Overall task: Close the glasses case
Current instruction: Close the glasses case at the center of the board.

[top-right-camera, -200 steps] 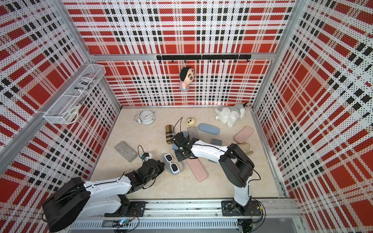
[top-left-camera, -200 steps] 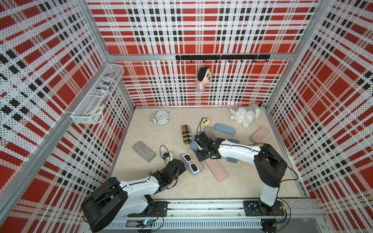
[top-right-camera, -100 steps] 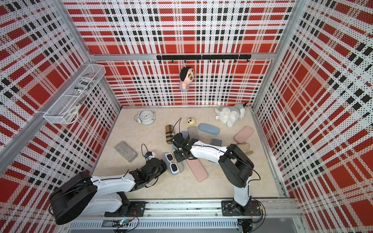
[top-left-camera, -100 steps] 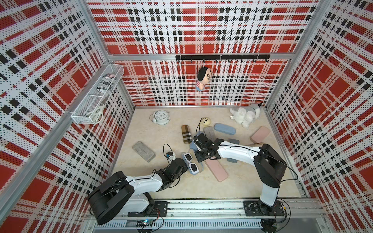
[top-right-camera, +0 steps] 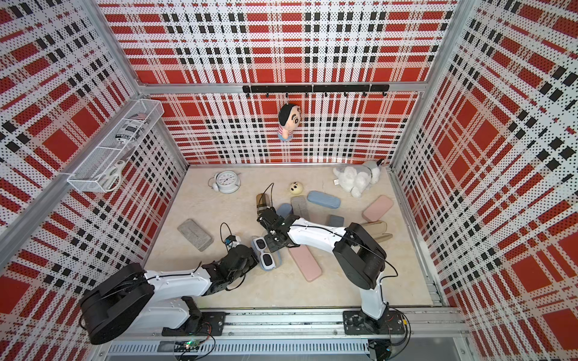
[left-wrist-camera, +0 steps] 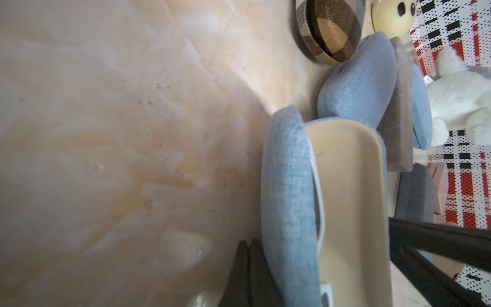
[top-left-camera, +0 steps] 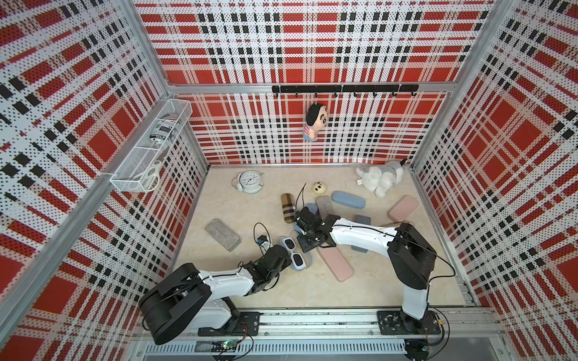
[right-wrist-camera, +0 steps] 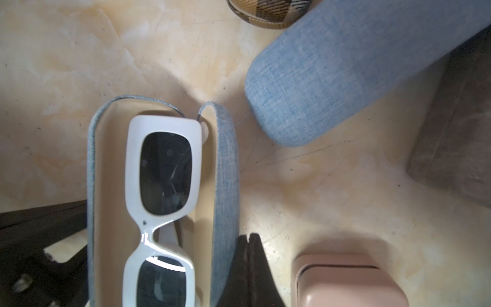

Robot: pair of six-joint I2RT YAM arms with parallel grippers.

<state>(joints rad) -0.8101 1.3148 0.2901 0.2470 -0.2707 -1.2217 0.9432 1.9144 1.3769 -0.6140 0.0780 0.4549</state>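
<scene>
Too small to read: print on the can [top-left-camera: 161, 130] label, numbers on the clock [top-left-camera: 249, 181] face.

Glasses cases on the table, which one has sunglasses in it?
The open light blue fabric case; white sunglasses lie inside, while the pink case beside it is shut.

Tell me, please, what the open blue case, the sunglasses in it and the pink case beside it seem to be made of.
Open blue case: matte woven fabric outside, its weave shows; smooth cream lining, perhaps plastic. Sunglasses: glossy white plastic frame, with bright highlights; dark lenses. Pink case: smooth matte shell, probably plastic or faux leather; no weave shows.
</scene>
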